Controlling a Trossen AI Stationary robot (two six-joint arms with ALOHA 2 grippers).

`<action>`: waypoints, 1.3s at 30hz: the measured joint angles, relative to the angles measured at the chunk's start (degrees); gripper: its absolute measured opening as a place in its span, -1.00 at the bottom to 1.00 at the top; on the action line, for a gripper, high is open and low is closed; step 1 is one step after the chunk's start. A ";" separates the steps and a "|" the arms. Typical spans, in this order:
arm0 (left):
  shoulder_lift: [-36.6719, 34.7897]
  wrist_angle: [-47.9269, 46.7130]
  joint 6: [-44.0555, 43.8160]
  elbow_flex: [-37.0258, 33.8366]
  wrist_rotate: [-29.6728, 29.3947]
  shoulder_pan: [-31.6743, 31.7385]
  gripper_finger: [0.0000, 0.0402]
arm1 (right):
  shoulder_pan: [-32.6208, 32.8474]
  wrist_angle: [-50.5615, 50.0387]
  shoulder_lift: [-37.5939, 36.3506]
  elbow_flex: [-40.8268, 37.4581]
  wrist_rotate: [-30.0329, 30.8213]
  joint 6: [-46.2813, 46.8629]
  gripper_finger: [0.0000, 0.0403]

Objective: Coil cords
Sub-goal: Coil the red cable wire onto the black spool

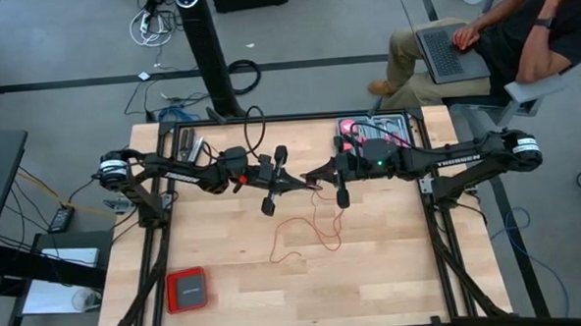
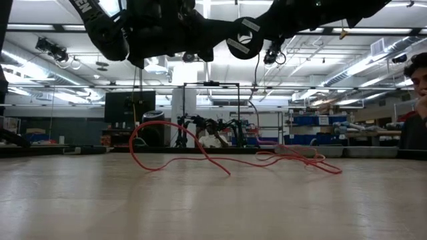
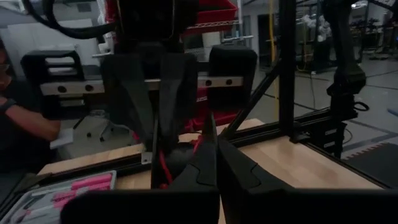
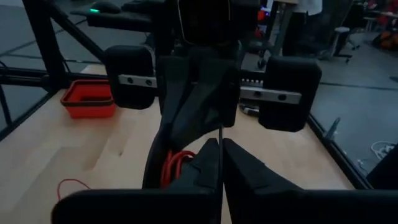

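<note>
The table (image 1: 394,286) has bare wood along its near edge. A red box (image 1: 187,289) sits at the near left corner. Mid-table, the left gripper (image 1: 307,185) and right gripper (image 1: 313,174) meet tip to tip, fingers pressed together, both pinching the cord (image 1: 313,226). It trails toward the near edge in loose loops. A tray (image 1: 373,130) lies behind the right arm.

Red cord (image 2: 220,157) loops across the table (image 2: 200,207).

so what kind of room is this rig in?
Looks like a robotics lab or workshop: wooden bench in a black frame, racks with blue bins behind, a person with a laptop alongside.
</note>
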 joint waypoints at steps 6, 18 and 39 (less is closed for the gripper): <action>-4.49 -5.53 -1.01 -0.03 -3.66 1.16 -0.80 | 0.01 -4.02 -3.77 0.02 0.38 -1.98 -0.98; -6.62 -10.45 -10.72 -0.11 -6.05 1.11 -0.60 | 2.31 7.82 -6.58 -0.01 3.86 -12.83 -0.99; -6.60 -9.67 -26.60 -0.09 -13.34 -0.47 -0.52 | 1.74 23.55 5.61 5.75 5.87 -24.98 -1.00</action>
